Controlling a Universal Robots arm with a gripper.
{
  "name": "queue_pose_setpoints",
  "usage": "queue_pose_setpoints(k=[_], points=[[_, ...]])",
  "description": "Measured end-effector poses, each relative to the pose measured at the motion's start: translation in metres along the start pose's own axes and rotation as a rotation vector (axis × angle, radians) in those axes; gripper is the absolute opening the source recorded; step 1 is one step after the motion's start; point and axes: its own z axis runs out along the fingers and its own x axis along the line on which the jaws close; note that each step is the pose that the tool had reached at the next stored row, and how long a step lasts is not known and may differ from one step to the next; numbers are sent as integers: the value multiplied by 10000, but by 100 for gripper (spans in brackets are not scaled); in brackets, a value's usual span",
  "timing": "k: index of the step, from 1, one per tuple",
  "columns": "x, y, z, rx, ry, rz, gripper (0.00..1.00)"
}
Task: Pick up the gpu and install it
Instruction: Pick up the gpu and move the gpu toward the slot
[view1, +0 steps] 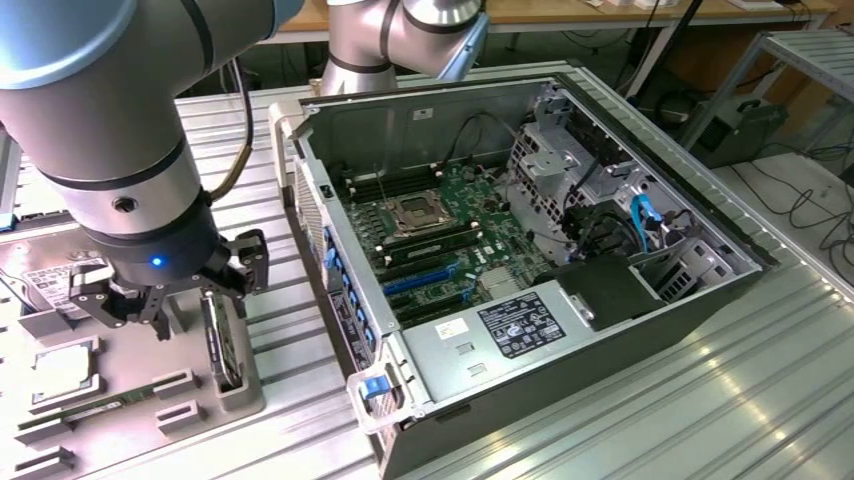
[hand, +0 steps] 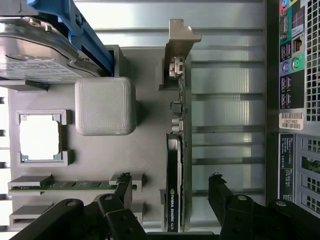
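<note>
While the arm hangs over the parts tray, I log the surface first: a ribbed bare-metal table (view1: 747, 400), shiny in strips. It carries an open computer case (view1: 534, 250) lying on its side and, at the exterior view's left, a grey fixture tray (hand: 145, 150). Behind the table runs a wooden desk (view1: 561, 12). Loose cables (view1: 801, 190) trail at the exterior view's right.

The gpu (hand: 175, 150) stands on edge in a slot of the tray, with its pale bracket (hand: 181, 37) at the end away from the gripper (hand: 170, 182). The fingers (hand: 122, 187) are spread wide, one on each side of the gpu. There is a clear gap at each tip and nothing is pinched.

Same tray: a hard drive (hand: 35, 55) in a blue carrier, a processor (hand: 40, 135) in a square nest, a green memory stick (hand: 70, 185) and a plain grey block (hand: 105, 106).

Hard to make out:
- The wrist view gives me the gpu edge-on, so neither face can be read, and its lower edge is sunk in the slot.
- From the exterior view the arm covers much of the tray, and the gpu is a thin dark sliver under the gripper.
- The hard drive is cut off at the frame edge.
- Inside the case the motherboard (view1: 441, 230) shows, but its slot detail is too fine to tell.
</note>
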Motion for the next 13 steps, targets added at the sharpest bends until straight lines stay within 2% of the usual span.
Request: queue_pose_setpoints(k=[5, 13], points=[[2, 98, 42, 0, -2, 1, 72], [4, 94, 198, 21, 0, 36, 72]])
